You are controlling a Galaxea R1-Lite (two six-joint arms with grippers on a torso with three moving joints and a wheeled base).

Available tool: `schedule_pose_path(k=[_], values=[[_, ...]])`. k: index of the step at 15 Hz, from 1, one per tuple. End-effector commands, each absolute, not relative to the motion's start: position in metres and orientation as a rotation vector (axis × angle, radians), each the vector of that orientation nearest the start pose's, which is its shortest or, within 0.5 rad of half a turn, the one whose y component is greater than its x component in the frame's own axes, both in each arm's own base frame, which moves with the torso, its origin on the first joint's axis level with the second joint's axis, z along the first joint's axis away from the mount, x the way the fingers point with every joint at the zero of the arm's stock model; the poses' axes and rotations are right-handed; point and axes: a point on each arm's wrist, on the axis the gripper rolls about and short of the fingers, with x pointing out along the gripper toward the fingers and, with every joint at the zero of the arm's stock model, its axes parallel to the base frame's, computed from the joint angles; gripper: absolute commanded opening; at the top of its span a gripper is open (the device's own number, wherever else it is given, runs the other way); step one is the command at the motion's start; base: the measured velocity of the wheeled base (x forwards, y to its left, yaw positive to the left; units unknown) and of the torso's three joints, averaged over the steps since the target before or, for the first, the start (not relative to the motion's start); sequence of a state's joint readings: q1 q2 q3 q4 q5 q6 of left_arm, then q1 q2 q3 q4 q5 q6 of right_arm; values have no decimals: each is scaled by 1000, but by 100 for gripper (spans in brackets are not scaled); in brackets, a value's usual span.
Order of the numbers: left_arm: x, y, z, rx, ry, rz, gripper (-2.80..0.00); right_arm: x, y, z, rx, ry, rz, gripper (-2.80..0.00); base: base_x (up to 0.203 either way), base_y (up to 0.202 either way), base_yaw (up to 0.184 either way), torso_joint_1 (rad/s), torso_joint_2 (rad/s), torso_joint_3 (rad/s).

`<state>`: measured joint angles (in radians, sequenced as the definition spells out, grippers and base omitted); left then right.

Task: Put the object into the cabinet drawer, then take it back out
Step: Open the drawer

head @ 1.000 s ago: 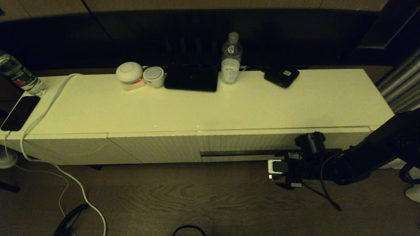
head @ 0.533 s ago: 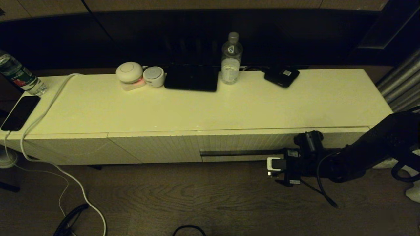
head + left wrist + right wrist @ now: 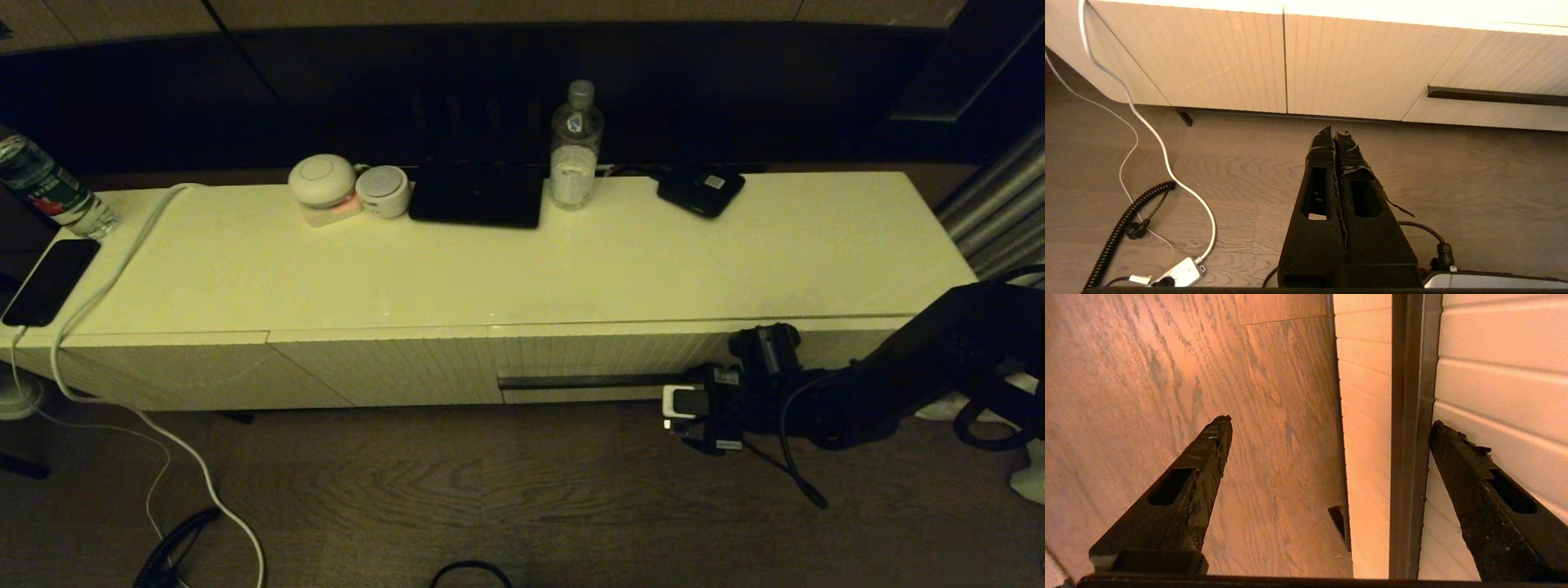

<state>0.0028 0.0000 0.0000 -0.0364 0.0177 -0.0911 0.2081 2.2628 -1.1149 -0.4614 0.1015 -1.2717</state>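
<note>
The cabinet drawer [image 3: 612, 353] is pushed in, its ribbed cream front flush with the panels beside it. A long dark handle strip [image 3: 588, 381] runs across it. My right gripper [image 3: 674, 405] hovers at the strip's right part, low in front of the drawer, open and holding nothing. In the right wrist view the handle strip [image 3: 1408, 416] passes between the spread fingers of the right gripper [image 3: 1331, 421], one finger over the ribbed front [image 3: 1494, 355], the other over the floor. My left gripper [image 3: 1333, 131] is shut and empty, parked low over the floor. Which item is the object cannot be told.
On the cabinet top [image 3: 522, 269] stand a clear water bottle [image 3: 575, 147], a flat black slab [image 3: 478, 194], a small black device [image 3: 700, 190] and two round white gadgets [image 3: 322, 181]. A phone [image 3: 49, 279] and white cable [image 3: 106, 286] lie at the left end. Cables trail over the wooden floor [image 3: 457, 498].
My right arm has drawn closer to the cabinet front, bringing the open gripper nearer the handle strip. Nothing else has moved.
</note>
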Motion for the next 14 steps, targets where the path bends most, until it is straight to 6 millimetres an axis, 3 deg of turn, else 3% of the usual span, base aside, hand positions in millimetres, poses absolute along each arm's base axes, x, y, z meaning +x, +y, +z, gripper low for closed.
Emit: schedule_pose_path(k=[1, 11, 14], values=[[-23, 0, 79, -92, -39, 20, -280, 405, 88, 35, -1252, 400, 695, 0, 0, 0, 0, 0, 0, 0], [-23, 0, 79, -92, -39, 20, -280, 404, 88, 26, -1248, 430, 706, 0, 0, 0, 0, 0, 0, 0], [-23, 0, 79, -92, -39, 20, -280, 392, 86, 26, -1245, 451, 723, 0, 0, 0, 0, 0, 0, 0]])
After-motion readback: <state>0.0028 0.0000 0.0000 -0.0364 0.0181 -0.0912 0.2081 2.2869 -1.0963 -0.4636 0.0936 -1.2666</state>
